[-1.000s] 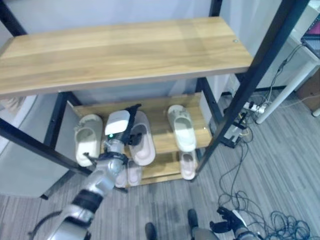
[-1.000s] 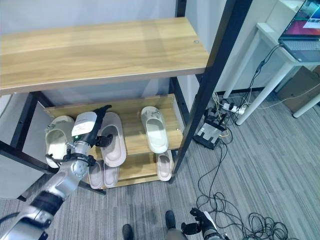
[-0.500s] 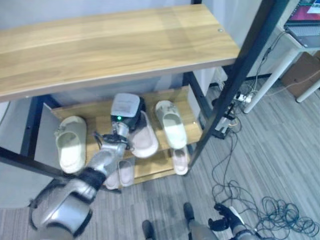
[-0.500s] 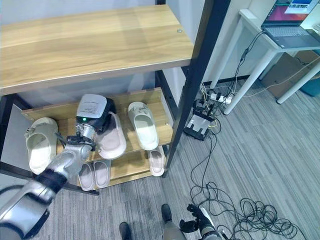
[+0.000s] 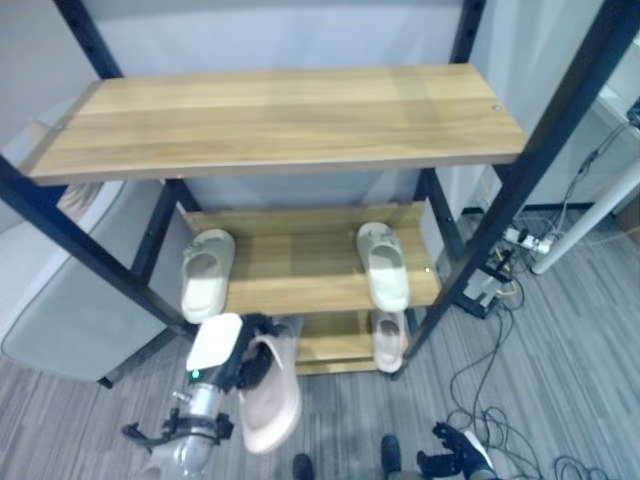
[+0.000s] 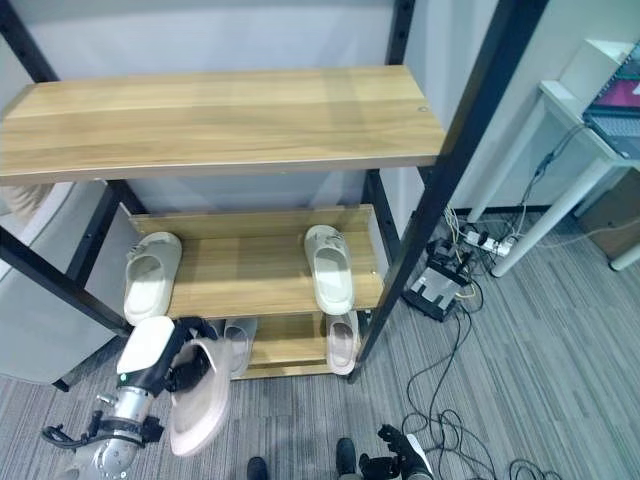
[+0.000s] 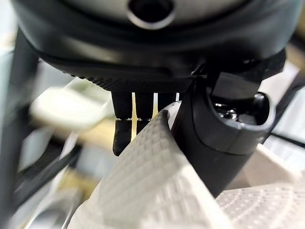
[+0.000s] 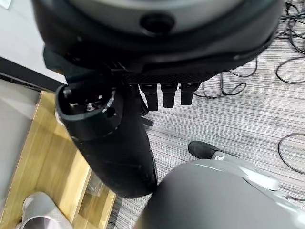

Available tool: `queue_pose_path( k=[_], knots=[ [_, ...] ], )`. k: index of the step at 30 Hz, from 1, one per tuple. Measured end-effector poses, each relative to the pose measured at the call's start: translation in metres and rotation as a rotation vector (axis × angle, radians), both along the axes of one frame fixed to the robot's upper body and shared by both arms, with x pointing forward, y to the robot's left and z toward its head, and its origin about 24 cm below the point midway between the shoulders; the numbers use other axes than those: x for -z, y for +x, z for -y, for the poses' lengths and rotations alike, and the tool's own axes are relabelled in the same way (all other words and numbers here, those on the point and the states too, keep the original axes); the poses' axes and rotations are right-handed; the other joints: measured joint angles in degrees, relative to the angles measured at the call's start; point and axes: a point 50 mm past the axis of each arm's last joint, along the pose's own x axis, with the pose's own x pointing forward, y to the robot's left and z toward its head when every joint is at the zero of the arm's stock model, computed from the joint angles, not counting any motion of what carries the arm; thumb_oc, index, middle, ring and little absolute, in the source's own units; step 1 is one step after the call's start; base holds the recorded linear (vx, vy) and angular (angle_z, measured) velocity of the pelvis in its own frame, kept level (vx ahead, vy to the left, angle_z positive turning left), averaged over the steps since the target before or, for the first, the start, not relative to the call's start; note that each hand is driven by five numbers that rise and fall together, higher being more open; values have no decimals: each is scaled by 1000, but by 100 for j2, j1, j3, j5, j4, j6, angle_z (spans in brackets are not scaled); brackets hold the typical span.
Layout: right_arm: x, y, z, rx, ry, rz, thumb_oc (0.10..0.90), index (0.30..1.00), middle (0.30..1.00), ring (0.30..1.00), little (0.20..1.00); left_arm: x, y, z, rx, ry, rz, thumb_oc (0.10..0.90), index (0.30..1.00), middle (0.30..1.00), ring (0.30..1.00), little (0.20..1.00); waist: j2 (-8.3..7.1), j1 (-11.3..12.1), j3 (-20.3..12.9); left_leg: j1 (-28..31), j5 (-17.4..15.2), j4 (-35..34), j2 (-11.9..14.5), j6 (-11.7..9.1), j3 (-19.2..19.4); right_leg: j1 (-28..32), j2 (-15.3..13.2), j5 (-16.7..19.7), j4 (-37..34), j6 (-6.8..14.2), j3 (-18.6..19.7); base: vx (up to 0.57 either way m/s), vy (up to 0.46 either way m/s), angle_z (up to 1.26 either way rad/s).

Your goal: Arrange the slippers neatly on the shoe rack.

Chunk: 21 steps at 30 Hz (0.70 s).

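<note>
While the left hand grips it, a pale pink slipper hangs in front of the rack's lower left corner, near the floor, its heel pointing down toward the robot. In the left wrist view the thumb presses one side of the slipper's textured edge and the fingers curl over the other side, so the hand is closed on it.

On the middle shelf two pale green slippers lie well apart: one at the left end, one at the right end, both with heels toward the near edge. On the bottom shelf a pink slipper sits at the right, under the right green one, and in the right eye view another pale slipper shows at the left, just beyond the held one. The top shelf is bare wood.

The right hand shows in its wrist view low over the floor beside the rack, with fingers hanging loosely and holding nothing.

To the right of the rack stand a white desk with a laptop, and a power strip with cables on the grey floor.
</note>
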Motion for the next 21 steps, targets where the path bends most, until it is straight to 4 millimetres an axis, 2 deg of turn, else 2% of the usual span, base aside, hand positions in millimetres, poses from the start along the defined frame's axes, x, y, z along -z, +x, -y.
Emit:
queue_pose_path(
  k=[2, 3, 4, 5, 6, 7, 8, 9, 12, 15, 16, 18, 19, 21],
  knots=[
    [-9, 28, 0, -15, -4, 66, 800, 900, 900, 900, 900, 2, 24, 11, 52, -18, 4, 400, 300, 300, 300, 300, 1, -47, 514, -505, -416, 1020, 40, 62, -49, -400, -45, -287, 842, 18, 24, -350, -8, 8],
    [-19, 55, 2, -27, -19, 130, 800, 900, 900, 900, 900, -10, 59, 31, 147, 10, 63, 400, 300, 300, 300, 300, 30, -65, 868, -1376, -838, 2145, 87, 120, -168, -1138, -76, -626, 1755, 46, 54, -261, -1, 15],
    [-27, 71, 1, -37, -21, 175, 800, 900, 900, 900, 900, -21, 74, 40, 190, 20, 112, 400, 300, 300, 300, 300, -7, -100, 1083, -1717, -1008, 2569, 93, 177, -180, -1492, -97, -794, 2153, 71, 130, -155, 0, 12],
    [-30, 78, -1, -42, -18, 196, 800, 900, 900, 900, 900, -26, 79, 44, 210, 25, 136, 400, 300, 300, 300, 300, -25, -129, 1169, -1885, -1096, 2765, 98, 161, -176, -1661, -99, -871, 2326, 68, 183, -187, -24, -21],
    [-42, 97, -5, -55, -11, 263, 800, 900, 900, 900, 900, -37, 90, 57, 270, 28, 197, 400, 300, 300, 300, 300, -56, -223, 1414, -2208, -1267, 3191, 179, 207, -74, -1997, -92, -915, 2608, 82, 267, -282, -14, -50],
    [-51, 107, -12, -57, 6, 334, 800, 900, 900, 900, 900, -45, 95, 71, 299, 1, 268, 400, 300, 300, 300, 300, -16, -332, 1477, -2805, -1452, 3796, 371, 341, 42, -2710, 21, -1257, 3510, -148, 294, -283, -20, -55],
    [-59, 115, -15, -66, 5, 380, 800, 900, 900, 900, 900, -52, 102, 76, 314, 13, 315, 400, 300, 300, 300, 300, -63, -337, 1504, -3193, -1632, 4237, 383, 304, 44, -3097, 76, -1507, 4078, -225, 349, -195, -3, -43],
    [-69, 126, -16, -80, 4, 432, 800, 900, 900, 900, 900, -60, 110, 82, 333, 30, 357, 400, 300, 300, 300, 300, -79, -346, 1547, -3685, -1826, 4806, 449, 298, 29, -3520, 162, -1697, 4518, -101, 467, -138, -31, -29],
    [-98, 152, -29, -102, 31, 576, 800, 900, 900, 900, 900, -83, 131, 83, 329, 98, 446, 400, 300, 300, 300, 300, -96, -356, 1808, -4625, -2214, 5895, 780, 352, 47, -4493, 349, -1930, 5440, -69, 544, -50, -21, -38],
    [-113, 157, -32, -110, 46, 658, 800, 900, 900, 900, 900, -92, 140, 78, 284, 140, 499, 400, 300, 300, 300, 300, -97, -460, 1900, -5108, -2251, 6352, 895, 341, -39, -4975, 411, -1982, 5854, -134, 493, -20, -11, -10],
    [-123, 162, -31, -122, 43, 719, 800, 900, 900, 900, 900, -108, 145, 74, 252, 168, 589, 400, 300, 300, 300, 300, -95, -476, 1887, -5605, -2433, 6679, 929, 257, -209, -5468, 444, -2087, 6170, -106, 440, -79, -20, -3],
    [-144, 171, -31, -133, 43, 817, 800, 900, 900, 900, 900, -140, 153, 71, 229, 203, 727, 400, 300, 300, 300, 300, -88, -494, 1826, -6438, -2498, 7265, 995, 303, -427, -6181, 472, -2205, 6716, -171, 294, -40, -2, 4],
    [-153, 176, -29, -119, 43, 858, 800, 900, 900, 900, 900, -156, 159, 73, 220, 215, 781, 400, 300, 300, 300, 300, -111, -445, 1894, -6684, -2557, 7592, 1053, 370, -486, -6431, 487, -2246, 7038, -284, 249, 0, 0, 0],
    [-168, 186, -27, -121, 23, 912, 800, 900, 900, 900, 900, -175, 168, 70, 171, 249, 847, 400, 300, 300, 300, 300, -133, -466, 1907, -7102, -2797, 8207, 1105, 327, -658, -6853, 541, -2441, 7659, -279, 207, 38, 8, -7]
  ],
)
